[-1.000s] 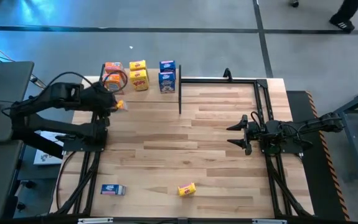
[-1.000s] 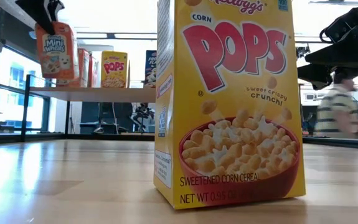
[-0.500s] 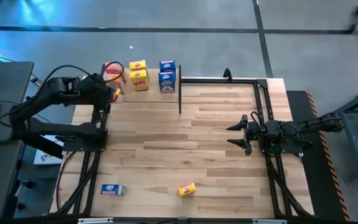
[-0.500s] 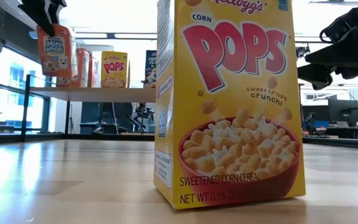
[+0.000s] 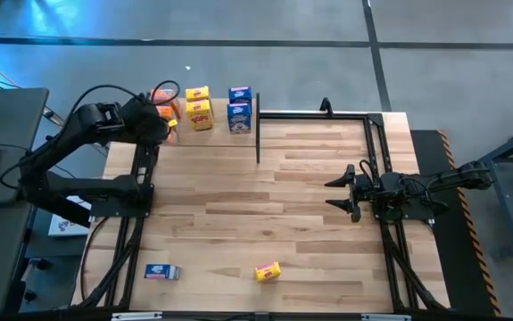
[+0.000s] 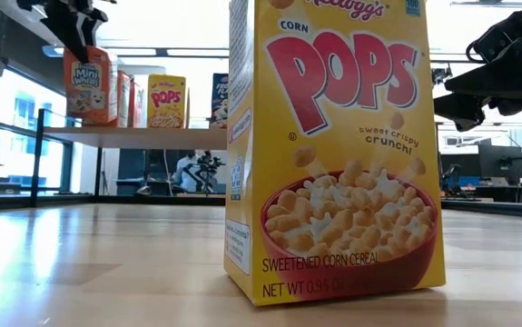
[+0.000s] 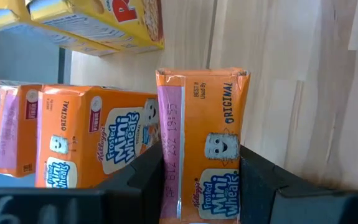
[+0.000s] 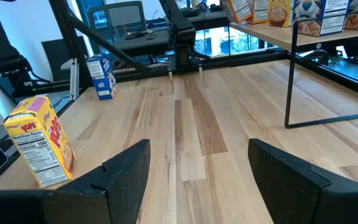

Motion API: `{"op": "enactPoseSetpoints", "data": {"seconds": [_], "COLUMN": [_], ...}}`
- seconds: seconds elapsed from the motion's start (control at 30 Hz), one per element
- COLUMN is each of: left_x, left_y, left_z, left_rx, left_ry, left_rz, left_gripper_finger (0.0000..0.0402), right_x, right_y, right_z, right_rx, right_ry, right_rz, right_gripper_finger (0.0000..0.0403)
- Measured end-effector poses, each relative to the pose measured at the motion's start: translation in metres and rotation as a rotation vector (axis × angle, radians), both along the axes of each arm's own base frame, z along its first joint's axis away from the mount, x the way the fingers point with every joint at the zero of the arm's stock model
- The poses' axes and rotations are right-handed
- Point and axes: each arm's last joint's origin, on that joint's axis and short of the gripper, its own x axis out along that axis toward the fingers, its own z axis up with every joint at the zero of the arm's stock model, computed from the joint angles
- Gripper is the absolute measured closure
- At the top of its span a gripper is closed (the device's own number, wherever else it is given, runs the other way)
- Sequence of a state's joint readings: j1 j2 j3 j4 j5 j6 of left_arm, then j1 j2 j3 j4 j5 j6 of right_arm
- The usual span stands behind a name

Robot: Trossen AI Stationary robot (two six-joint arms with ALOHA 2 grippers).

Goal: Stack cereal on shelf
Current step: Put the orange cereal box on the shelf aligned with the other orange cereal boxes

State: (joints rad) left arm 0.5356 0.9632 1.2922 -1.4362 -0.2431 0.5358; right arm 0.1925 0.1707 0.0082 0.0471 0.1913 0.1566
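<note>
Nearest the front edge of the table (image 5: 327, 250), a yellow box (image 5: 267, 271) stands upright, slightly turned; in the low view it fills the frame, front panel toward the camera. Just left of it a blue box (image 5: 161, 272) stands upright, its long axis vertical. Mid-table on the right, the right gripper (image 5: 340, 193) hovers, jaws wide apart, holding nothing, pointed toward the left arm. At the far left corner, the left gripper (image 5: 161, 123) is clamped on an orange box (image 7: 203, 143), upright, long axis vertical, gripped from the top, front panel toward the front edge of the table. It hangs at the left end of the shelf (image 6: 142, 135), close beside orange boxes (image 7: 73, 140) already standing there; yellow boxes (image 5: 199, 109) and blue boxes (image 5: 240, 109) stand further right. A second ago the held box hung nearer; it is now further back and in over the board. Right arm unchanged.
</note>
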Motion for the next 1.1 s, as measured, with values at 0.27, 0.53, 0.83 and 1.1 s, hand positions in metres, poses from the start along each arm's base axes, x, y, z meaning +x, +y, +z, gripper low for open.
{"op": "enactPoseSetpoints", "data": {"seconds": [0.27,0.53,0.83,1.1], "left_x": [-0.002,-0.007,-0.009,-0.005], "left_y": [0.010,0.018,0.024,0.033], "left_z": [0.002,0.001,0.000,-0.004], "left_rx": [-0.001,-0.014,-0.036,-0.069], "left_ry": [-0.036,-0.034,-0.033,-0.017], "left_rz": [0.011,0.041,0.032,0.018], "left_gripper_finger": [0.0261,0.0261,0.0261,0.0261], "right_x": [0.000,0.000,0.000,0.000], "right_y": [0.000,0.000,0.000,0.000], "right_z": [0.000,0.000,0.000,0.000], "right_rx": [0.000,0.000,0.000,0.000], "right_ry": [0.000,0.000,0.000,0.000], "right_rz": [0.000,0.000,0.000,0.000], "right_gripper_finger": [0.0139,0.0139,0.0139,0.0139]}}
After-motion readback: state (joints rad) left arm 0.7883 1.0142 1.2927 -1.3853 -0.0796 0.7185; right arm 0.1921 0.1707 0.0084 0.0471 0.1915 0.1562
